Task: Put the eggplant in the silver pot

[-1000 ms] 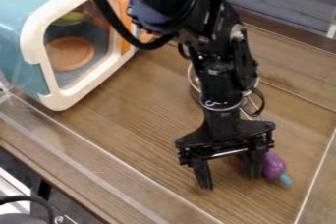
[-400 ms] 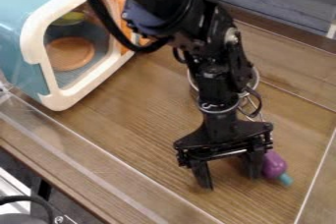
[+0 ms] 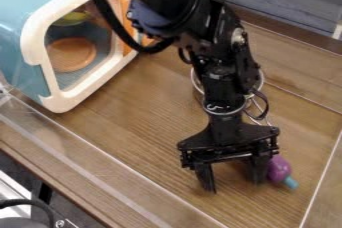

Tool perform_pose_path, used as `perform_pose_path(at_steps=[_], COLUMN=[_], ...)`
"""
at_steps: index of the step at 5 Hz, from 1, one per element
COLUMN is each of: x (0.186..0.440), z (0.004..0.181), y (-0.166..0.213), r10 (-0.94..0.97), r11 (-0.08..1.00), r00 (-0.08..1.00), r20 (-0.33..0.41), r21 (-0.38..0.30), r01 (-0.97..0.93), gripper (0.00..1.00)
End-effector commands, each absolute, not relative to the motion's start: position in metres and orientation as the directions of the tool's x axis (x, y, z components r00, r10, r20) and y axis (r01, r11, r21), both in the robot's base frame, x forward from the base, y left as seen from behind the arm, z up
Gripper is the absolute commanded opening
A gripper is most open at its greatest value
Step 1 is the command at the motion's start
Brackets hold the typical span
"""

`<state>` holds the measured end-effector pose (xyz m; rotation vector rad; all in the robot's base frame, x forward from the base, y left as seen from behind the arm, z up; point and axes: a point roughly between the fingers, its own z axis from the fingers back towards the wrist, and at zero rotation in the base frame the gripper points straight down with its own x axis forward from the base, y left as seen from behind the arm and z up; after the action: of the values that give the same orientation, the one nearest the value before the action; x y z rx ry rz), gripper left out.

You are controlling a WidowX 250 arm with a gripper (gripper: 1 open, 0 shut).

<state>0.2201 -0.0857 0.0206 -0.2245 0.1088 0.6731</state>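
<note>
My black gripper (image 3: 231,175) points down at the wooden table (image 3: 120,122) near its front right, jaws spread wide with nothing between them. The purple eggplant (image 3: 281,169), its teal stem toward the front, lies on the table just right of the right finger (image 3: 257,171), outside the jaws. Whether the finger touches it I cannot tell. The silver pot (image 3: 257,100) stands behind the arm and is mostly hidden; only bits of its shiny rim and wire handle show.
A toy microwave (image 3: 40,32) with a blue body and cream door frame stands at the left, an orange dish (image 3: 74,52) inside it. A clear plastic wall (image 3: 80,167) runs along the table's front edge. Bare wood lies between microwave and gripper.
</note>
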Motion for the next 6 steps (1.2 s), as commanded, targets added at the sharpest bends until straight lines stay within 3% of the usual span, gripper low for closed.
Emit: perform_pose_path(at_steps=[1,3,5,6], x=[0.219,0.212,0.212,0.215], z=[0.022,0.031,0.031,0.028], y=[-0.079,-0.080,-0.057,-0.054], r10=[0.581,0.558,0.400,0.410], r11=[0.777,0.795,0.887,0.881], r00=[0.799,0.815,0.904,0.899], r20=[-0.156,-0.155,-0.155,-0.155], r21=[-0.184,-0.183,-0.185,-0.187], r01=[-0.602,-0.579,-0.424,-0.435], gripper=[1.00,1.00,1.00,1.00])
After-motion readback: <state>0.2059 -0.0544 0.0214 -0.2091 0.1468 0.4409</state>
